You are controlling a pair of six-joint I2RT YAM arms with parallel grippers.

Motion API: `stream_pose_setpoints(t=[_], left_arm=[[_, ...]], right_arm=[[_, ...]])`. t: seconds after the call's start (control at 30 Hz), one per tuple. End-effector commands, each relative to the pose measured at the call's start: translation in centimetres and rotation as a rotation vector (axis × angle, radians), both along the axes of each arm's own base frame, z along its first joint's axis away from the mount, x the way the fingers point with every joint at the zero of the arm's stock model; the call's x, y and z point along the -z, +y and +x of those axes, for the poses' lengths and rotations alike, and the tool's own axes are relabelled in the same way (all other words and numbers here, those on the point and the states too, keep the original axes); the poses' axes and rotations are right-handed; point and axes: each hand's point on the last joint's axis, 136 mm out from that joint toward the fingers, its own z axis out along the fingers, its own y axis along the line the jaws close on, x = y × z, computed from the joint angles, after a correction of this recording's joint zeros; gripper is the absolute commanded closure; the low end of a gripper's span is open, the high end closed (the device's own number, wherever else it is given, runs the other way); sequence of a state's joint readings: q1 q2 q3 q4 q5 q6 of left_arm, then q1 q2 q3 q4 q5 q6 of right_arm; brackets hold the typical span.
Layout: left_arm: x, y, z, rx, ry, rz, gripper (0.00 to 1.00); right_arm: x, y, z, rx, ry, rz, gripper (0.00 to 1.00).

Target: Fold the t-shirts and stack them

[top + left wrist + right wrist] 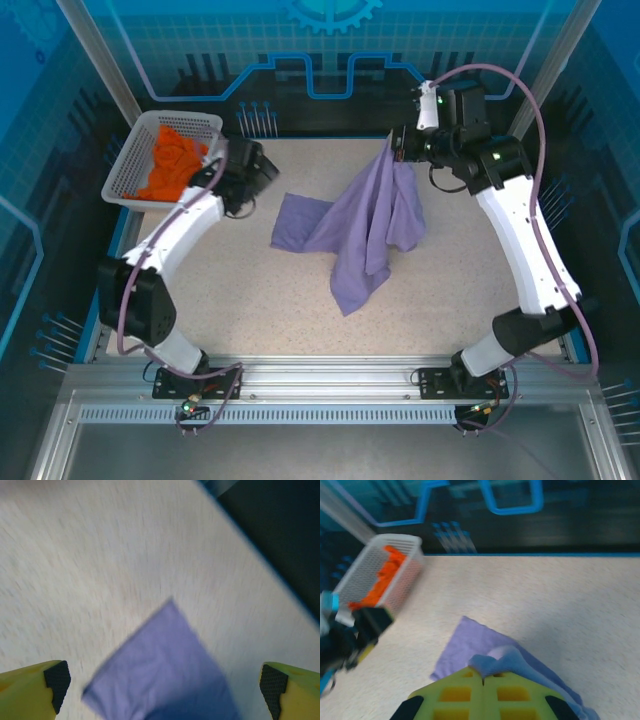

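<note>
A white plastic mesh basket [127,165] sits at the ten o'clock corner of the bench [250,300], set askew to its edges. In the right wrist view the basket [405,577] lies at ten o'clock, resting on the bench [545,595] near the back edge. The bench top is pale, speckled beige. In the left wrist view its surface [100,555] is blurred, with a dark border at one o'clock. A blue backdrop panel [330,45] with lighter line graphics and a gear motif closes the twelve o'clock side. A silver aluminium rail [330,385] spans six o'clock, with a slotted strip [330,412] just beside it on the near side.
</note>
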State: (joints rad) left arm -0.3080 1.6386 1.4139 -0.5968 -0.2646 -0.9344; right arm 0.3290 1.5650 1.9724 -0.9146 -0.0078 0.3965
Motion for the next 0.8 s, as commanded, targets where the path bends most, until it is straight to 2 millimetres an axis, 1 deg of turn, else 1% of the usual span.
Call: stream_pose_setpoints(t=[0.0,0.03,0.07,0.1,0.17,0.2,0.27,0.3,0.37,0.43,0.5,0.6,0.67,0.73,0.77], left_arm=[[7.8,-5.1,-3.7,0.214,0.263,-0.075,0.03],[9.2,-6.1,-4.5,0.244,0.310,-0.100,0.03],[10.3,-6.9,-5.0,0.280,0.340,-0.116,0.04],[11.2,-7.0,-5.6,0.295,0.374,-0.101,0.05],[12.4,-6.7,-6.2,0.308,0.406,-0.060,0.05],[12.8,-6.6,-6.4,0.316,0.415,-0.045,0.05],[13.5,-6.1,-6.8,0.323,0.443,-0.010,0.06],[14.0,-5.9,-7.0,0.323,0.456,0.008,0.06],[14.8,-5.5,-7.2,0.315,0.477,0.028,0.08],[15.6,-5.5,-7.0,0.310,0.491,0.030,0.10],[16.0,-6.0,-6.3,0.313,0.494,0.023,0.12],[16.0,-6.4,-5.0,0.311,0.473,0.013,0.15],[16.3,-6.3,-4.4,0.291,0.469,0.006,0.17],[16.7,-6.0,-3.7,0.279,0.467,-0.004,0.20],[16.9,-5.9,-3.4,0.273,0.465,-0.004,0.21]], right_arm=[[3.8,-3.9,2.0,0.148,0.117,-0.042,0.90],[5.4,-4.9,2.4,0.182,0.155,-0.058,0.85],[7.2,-6.3,2.6,0.224,0.203,-0.066,0.75],[9.0,-7.8,2.7,0.268,0.250,-0.062,0.62],[11.3,-10.5,2.3,0.351,0.329,-0.015,0.39],[12.2,-11.6,2.0,0.381,0.358,0.032,0.32],[13.1,-12.1,1.3,0.382,0.385,0.116,0.21],[13.7,-11.9,0.6,0.376,0.399,0.130,0.17],[15.0,-10.5,-0.9,0.339,0.430,0.144,0.16],[17.3,-8.7,-2.9,0.294,0.498,0.167,0.16],[20.6,-7.6,-5.8,0.292,0.602,0.160,0.17],[25.1,-6.9,-9.3,0.310,0.732,0.177,0.21],[27.0,-6.5,-10.7,0.313,0.788,0.197,0.26],[28.4,-5.6,-11.3,0.287,0.819,0.211,0.33],[28.9,-4.8,-11.3,0.259,0.832,0.220,0.38]])
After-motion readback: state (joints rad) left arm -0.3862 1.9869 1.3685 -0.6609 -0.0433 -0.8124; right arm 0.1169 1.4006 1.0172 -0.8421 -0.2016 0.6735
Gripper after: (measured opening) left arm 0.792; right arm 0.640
